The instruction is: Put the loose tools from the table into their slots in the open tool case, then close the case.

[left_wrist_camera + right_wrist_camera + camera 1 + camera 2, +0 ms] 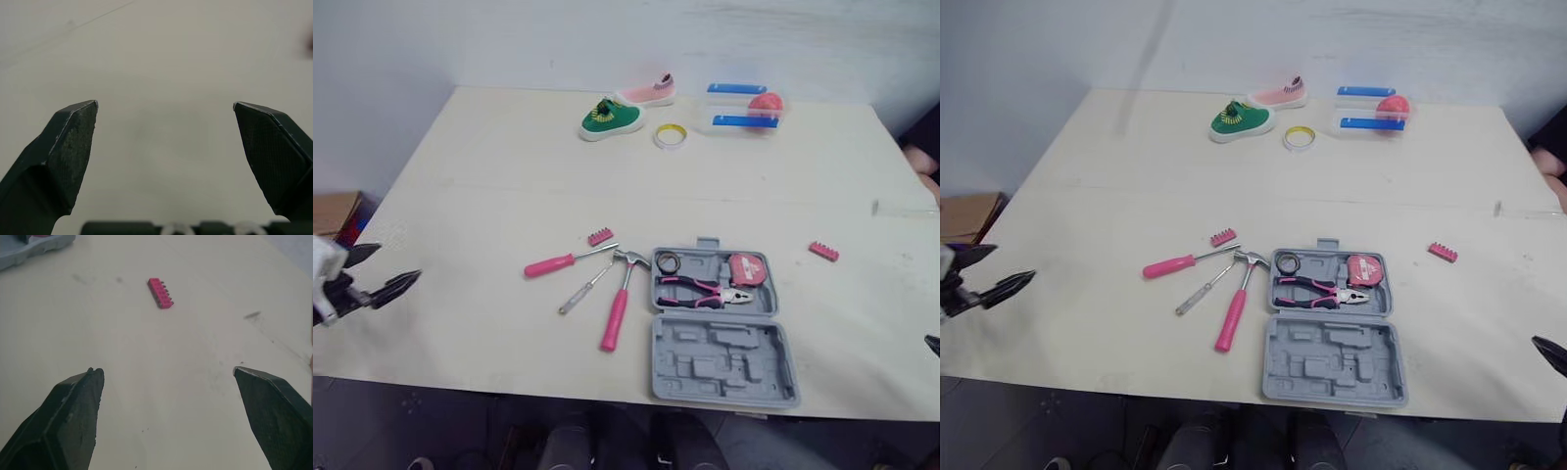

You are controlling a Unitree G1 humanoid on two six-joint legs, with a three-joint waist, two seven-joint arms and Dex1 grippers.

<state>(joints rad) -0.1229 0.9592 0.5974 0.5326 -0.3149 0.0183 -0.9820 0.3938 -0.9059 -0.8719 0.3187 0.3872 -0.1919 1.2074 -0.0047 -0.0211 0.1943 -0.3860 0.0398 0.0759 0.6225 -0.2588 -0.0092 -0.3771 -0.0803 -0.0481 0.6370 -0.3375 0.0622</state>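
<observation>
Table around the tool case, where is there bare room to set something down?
The wide middle band between the green shoe and the tool case is bare. So is the left side, beyond the pink screwdriver. Right of the case lies only a pink bit holder. Crowded: just left of the case, around the hammer.

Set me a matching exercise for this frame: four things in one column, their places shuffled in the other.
1 hammer
2 pliers
3 green shoe
4 left pincer

A far end of the table
B seated in the open case
C open, by the table's left edge
D on the table, just left of the case

Pairs: 1-D, 2-B, 3-A, 4-C
</observation>
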